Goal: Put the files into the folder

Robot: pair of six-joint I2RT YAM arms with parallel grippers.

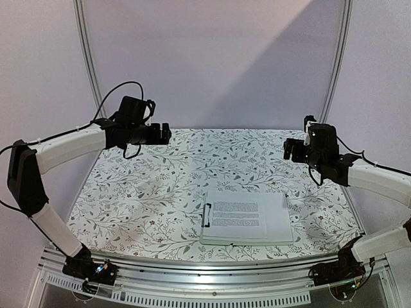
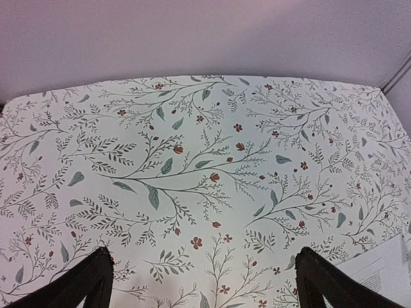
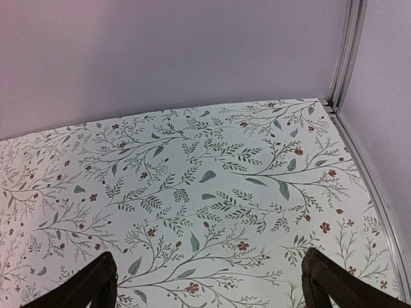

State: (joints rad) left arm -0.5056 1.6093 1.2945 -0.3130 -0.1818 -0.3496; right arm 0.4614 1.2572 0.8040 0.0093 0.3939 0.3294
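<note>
The files [image 1: 247, 215], white sheets with blocks of black print facing up, lie stacked on the pale green folder [image 1: 250, 240] near the table's front middle. The folder's dark clip [image 1: 207, 215] sits at its left short edge, over the sheets. A corner of the sheets shows at the lower right of the left wrist view [image 2: 385, 273]. My left gripper [image 1: 164, 133] is open and empty, held high over the back left. My right gripper [image 1: 292, 149] is open and empty, high over the back right. Both are well away from the files.
The table carries a floral-print cloth [image 1: 160, 186]. Pale walls stand behind it, with a metal frame post [image 3: 347, 51] at the back right corner. A metal rail [image 1: 212, 266] runs along the front edge by the arm bases.
</note>
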